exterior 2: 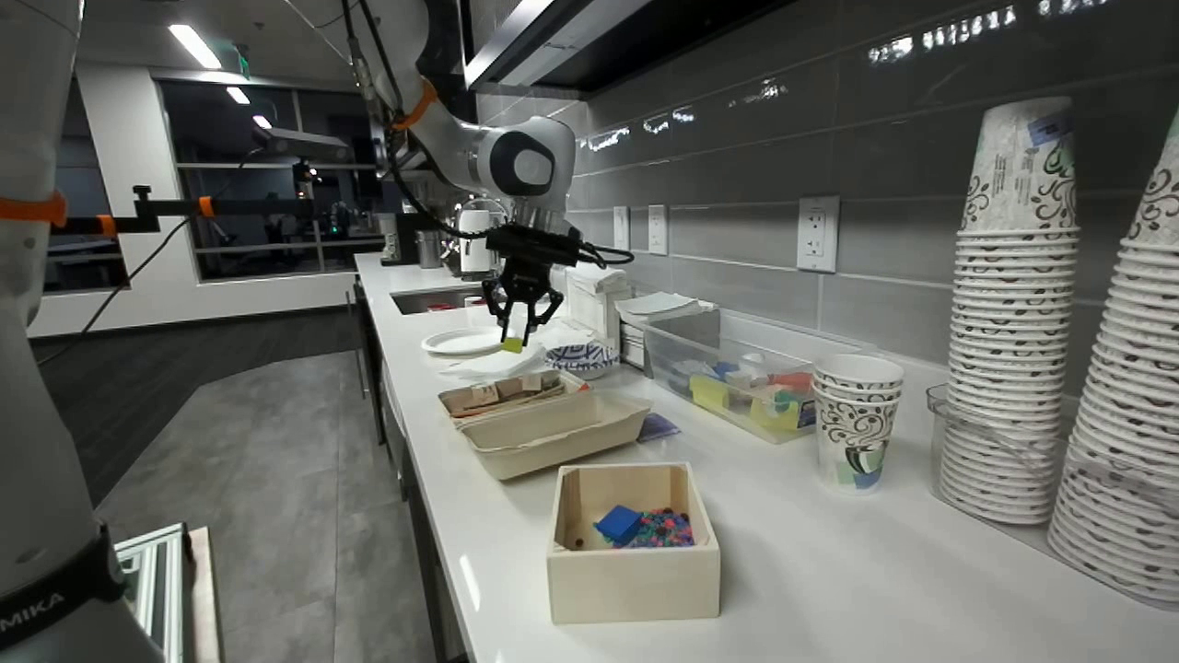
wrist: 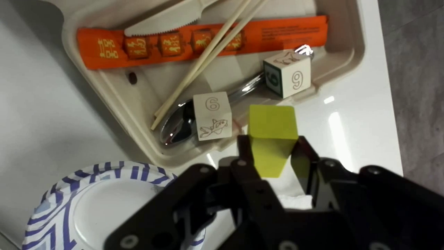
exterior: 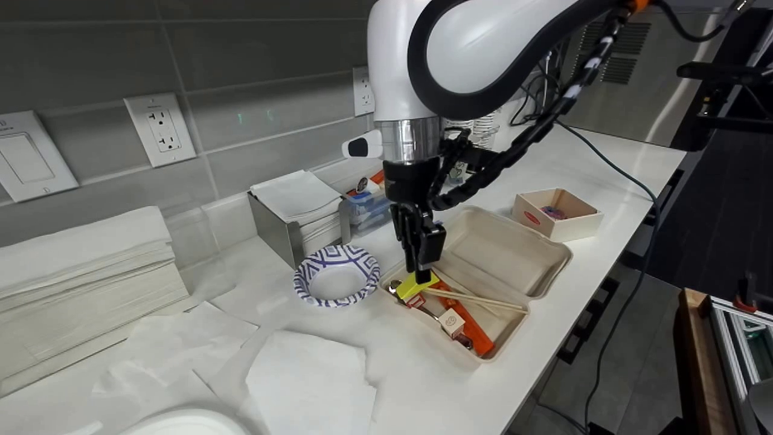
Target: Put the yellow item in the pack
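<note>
yellow block (wrist: 272, 139) gripped, drop-off not done yet

so the grab part looks sorted: the end effector (wrist: 273, 149) has its fingers snug against both sides of the block, holding it in the air above the white desk (exterior: 423, 393). the pack (exterior: 504, 254) is that beige clamshell box lying open, with the patterned bowl (exterior: 336, 281) to its left in an exterior view. the block lines up with the left end of the filled half there, but the wrist view puts it just beside the rim, on the outer side, near the left wooden cube (wrist: 212, 116) and the right wooden cube (wrist: 287, 74). can't tell if any of it is really over the box.

my read: this is the carry step. next i'd bring it inside the rim, then lower it gently before letting go. the spoon (wrist: 177, 121) and cubes are in there, so a sloppy drop could tip the block.
</note>
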`<state>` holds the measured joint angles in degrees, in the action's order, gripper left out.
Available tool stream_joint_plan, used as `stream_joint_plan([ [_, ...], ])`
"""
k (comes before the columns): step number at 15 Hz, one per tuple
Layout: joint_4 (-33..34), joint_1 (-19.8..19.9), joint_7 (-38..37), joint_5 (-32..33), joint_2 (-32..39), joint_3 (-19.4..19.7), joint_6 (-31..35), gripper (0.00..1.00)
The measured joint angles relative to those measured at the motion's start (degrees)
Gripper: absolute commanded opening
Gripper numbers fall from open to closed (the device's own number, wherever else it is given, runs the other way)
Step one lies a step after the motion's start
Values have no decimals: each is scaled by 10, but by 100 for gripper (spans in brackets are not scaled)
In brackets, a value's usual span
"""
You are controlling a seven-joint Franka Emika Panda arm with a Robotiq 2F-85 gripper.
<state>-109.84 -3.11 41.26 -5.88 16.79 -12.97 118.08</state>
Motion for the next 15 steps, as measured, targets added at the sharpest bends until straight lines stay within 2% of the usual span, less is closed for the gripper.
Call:
stream_joint_plan([
  [5,-5,-2,-16,30,0,19,-1,8],
  [10,-38,1,-24,29,-3,32,-2,8],
  [15,-66,1,-84,13,-6,33,-1,8],
])
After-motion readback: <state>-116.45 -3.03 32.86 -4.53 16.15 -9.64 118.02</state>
